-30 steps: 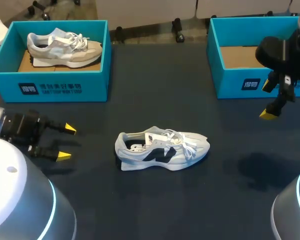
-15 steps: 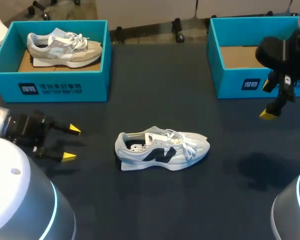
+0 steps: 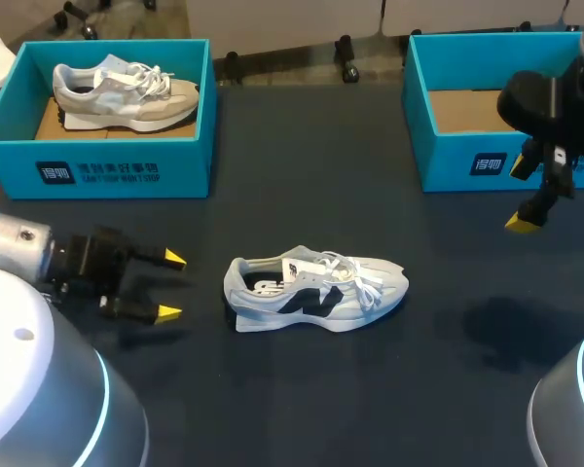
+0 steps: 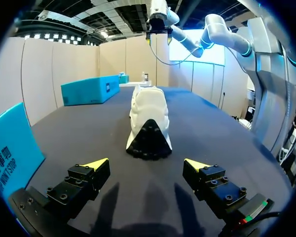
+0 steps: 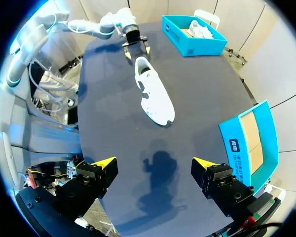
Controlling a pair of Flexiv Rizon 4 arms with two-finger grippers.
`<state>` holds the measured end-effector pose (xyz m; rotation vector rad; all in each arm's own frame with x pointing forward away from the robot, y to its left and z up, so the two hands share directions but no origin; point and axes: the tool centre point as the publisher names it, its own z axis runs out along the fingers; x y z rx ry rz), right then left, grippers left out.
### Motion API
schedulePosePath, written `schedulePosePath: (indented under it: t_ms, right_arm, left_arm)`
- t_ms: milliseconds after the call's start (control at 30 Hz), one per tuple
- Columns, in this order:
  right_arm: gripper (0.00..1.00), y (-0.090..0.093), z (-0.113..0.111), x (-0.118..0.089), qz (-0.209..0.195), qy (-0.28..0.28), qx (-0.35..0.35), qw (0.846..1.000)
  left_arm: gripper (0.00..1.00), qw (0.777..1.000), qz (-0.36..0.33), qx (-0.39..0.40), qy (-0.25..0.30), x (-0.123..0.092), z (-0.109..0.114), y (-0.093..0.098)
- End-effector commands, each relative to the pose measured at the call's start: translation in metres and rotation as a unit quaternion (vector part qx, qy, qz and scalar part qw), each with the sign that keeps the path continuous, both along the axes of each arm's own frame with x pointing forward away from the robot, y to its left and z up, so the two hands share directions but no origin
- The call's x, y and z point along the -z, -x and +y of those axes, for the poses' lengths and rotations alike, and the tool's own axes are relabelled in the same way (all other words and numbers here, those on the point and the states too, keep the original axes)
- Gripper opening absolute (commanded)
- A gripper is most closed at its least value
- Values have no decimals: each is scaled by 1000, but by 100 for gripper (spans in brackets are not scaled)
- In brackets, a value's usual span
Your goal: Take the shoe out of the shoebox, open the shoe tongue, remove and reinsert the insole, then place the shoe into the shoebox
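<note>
A pale grey shoe [image 3: 316,292] with a dark side logo lies on its sole at the middle of the dark table, heel to the left, white laces loose. My left gripper [image 3: 171,286] stands open just left of the heel, fingers pointing at it. In the left wrist view the shoe's heel [image 4: 148,123] sits a short way ahead of the open left gripper [image 4: 146,164]. My right gripper [image 5: 155,162] hangs open high above the table in front of the empty right shoebox [image 3: 467,161]; the shoe [image 5: 155,93] lies far below it.
A teal shoebox [image 3: 97,161] at the back left holds a second grey and beige shoe [image 3: 127,92]. The right teal shoebox [image 5: 251,143] shows a bare cardboard floor. Both yellow fingertips [image 3: 523,223] of the right gripper show in the head view.
My left gripper has moved right across the table toward the shoe's heel, staying open. The right arm and the shoe have not moved.
</note>
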<state>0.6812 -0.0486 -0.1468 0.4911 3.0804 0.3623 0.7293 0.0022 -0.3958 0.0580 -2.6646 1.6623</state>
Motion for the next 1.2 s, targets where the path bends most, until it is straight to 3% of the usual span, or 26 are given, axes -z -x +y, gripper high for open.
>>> schedulePosePath:
  t_ms: [33,767,1200]
  right_arm:
    - [100,-2,1,1,2,1,0,1000]
    - [100,-2,1,1,2,1,0,1000]
    - [100,-2,1,1,2,1,0,1000]
  left_arm:
    - [100,1000,-8,-13,2,5,-16,2]
    - [100,999,-3,-26,24,12,-75,10]
    - [100,999,3,-33,37,21,-96,8]
